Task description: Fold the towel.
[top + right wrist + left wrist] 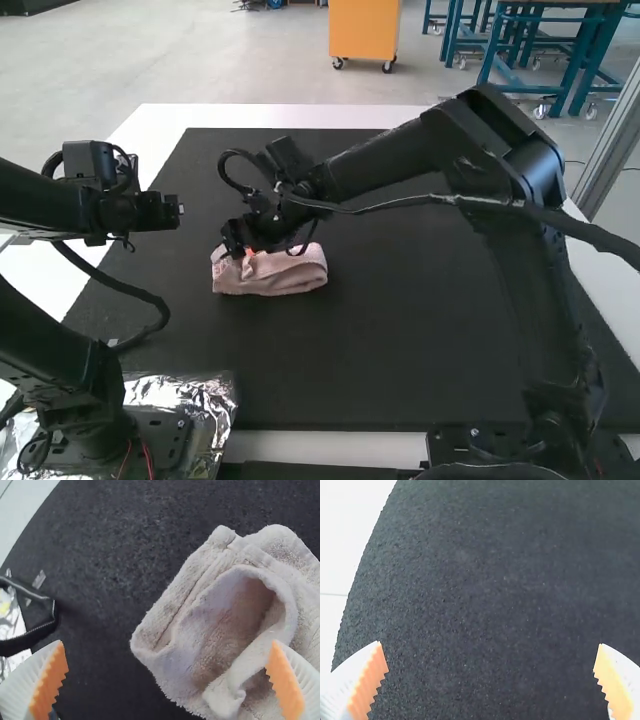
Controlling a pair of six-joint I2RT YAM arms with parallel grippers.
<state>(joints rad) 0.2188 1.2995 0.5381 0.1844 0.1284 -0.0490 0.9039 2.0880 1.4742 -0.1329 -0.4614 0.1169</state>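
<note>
Beneath the towel (285, 275), black matting (430, 310) lies over white tabletop (280, 116).

The pale pink towel (285, 274) lies on the black worktop (420, 320), just below the right hand (240, 252), compactly folded in soft, thick layers, one hemmed edge showing and its upper layer curling into a loose, open hollow beside a rumpled fold.
</note>
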